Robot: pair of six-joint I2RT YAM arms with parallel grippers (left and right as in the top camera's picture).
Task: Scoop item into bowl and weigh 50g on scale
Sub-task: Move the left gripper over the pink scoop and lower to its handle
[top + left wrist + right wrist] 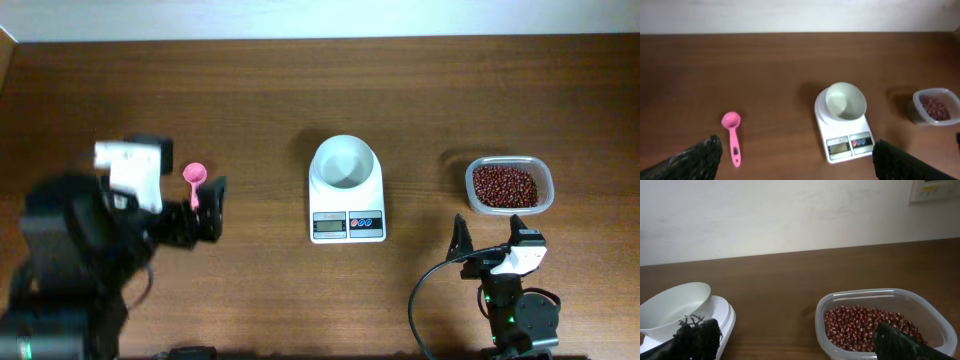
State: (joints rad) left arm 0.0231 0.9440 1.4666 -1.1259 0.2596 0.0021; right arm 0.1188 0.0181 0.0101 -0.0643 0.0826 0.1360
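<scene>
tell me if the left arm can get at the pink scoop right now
Probably yes. The left gripper is open and well above the pink scoop, which lies alone on the bare table; the scale stands well off to the side.

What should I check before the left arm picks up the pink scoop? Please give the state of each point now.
1. The pink scoop lies free, nothing gripping it: ok.
2. The left gripper is open wide enough for the handle: ok.
3. The bowl sits on the scale and is empty: ok.
4. The scale display reads zero: cannot tell, digits too small.
5. The beans lie in the clear tub, uncovered: ok.
6. The right gripper is open and apart from the tub: ok.
</scene>
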